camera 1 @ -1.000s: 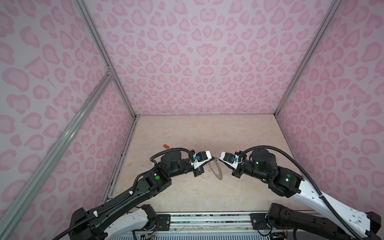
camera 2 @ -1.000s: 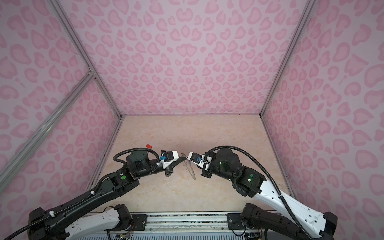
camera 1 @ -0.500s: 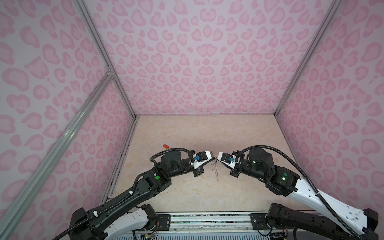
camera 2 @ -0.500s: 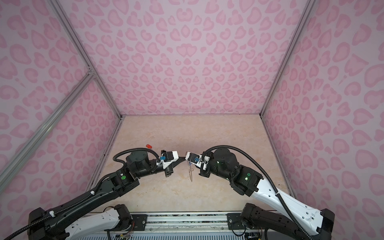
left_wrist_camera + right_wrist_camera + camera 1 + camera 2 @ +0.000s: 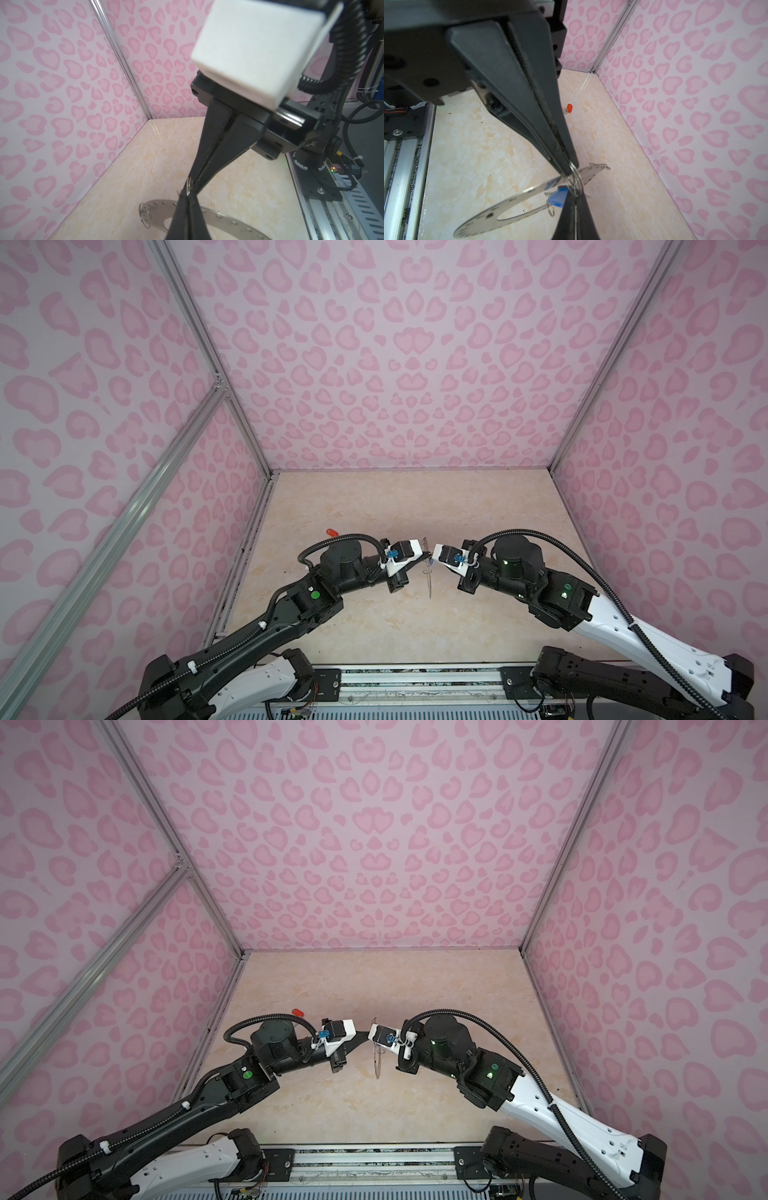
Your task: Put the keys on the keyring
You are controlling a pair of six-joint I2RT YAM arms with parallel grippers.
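Steel keyring (image 5: 508, 201), thin, stiff, prob. light & slick, hangs mid-air; right gripper (image 5: 568, 169) clenched on its wire loop (image 5: 576, 180), best hold; left gripper (image 5: 572, 199) clenched alongside, apparently on same loop; red-tagged key (image 5: 569, 108) well apart.

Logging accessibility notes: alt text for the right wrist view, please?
Two shut grippers, the left gripper and the right gripper, meet tip to tip on a small wire loop at the edge of the keyring, tilted over the table. A blue tag shows beside the loop; a red-orange tagged key lies on the table beyond.
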